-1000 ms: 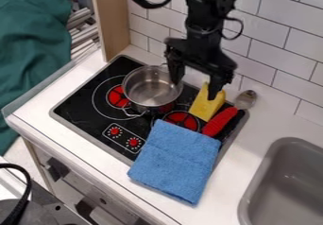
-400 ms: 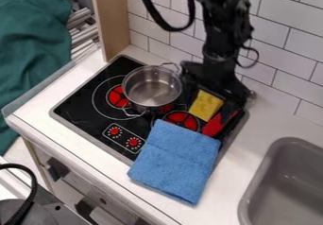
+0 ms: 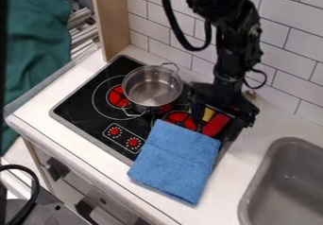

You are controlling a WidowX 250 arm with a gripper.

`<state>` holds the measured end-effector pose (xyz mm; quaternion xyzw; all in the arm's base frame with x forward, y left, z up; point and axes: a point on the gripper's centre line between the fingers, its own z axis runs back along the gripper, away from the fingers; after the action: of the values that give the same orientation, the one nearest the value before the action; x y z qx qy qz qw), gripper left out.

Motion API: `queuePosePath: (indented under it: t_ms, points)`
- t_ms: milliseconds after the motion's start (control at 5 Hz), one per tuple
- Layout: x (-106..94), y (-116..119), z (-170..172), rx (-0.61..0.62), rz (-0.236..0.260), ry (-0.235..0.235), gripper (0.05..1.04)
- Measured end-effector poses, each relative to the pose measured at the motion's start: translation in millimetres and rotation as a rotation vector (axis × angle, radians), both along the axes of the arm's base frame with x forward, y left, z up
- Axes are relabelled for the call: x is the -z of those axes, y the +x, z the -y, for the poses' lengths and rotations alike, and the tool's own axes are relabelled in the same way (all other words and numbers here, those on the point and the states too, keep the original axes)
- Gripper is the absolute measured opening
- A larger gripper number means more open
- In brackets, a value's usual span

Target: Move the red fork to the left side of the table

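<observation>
Black gripper (image 3: 216, 130) is hiding upper part of red-handled utensil (image 3: 217, 124); only sliver of metal head (image 3: 250, 94) is peeking out beyond, type hard to make out. Yellow block (image 3: 208, 115) is also lying mostly covered. Utensil is resting on right part of stove (image 3: 82, 106), long axis running slantwise, head pointing upper right toward wall, handle end pointing lower left, meeting blue cloth (image 3: 176, 160). Gripper is hanging open, fingers standing apart; contact impossible to tell.
</observation>
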<state>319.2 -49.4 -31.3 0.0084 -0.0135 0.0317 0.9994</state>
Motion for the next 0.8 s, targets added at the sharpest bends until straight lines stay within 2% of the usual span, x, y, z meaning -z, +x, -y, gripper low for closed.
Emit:
queuePosePath:
  t_ms: [200,400,800]
  points:
    - [11.9,6.4,2.6,-0.034,-0.015,-0.014,1.004]
    - [11.6,15.7,2.1,-0.037,0.002,-0.008,0.956]
    - [10.3,20.8,3.5,-0.015,0.002,-0.001,0.425]
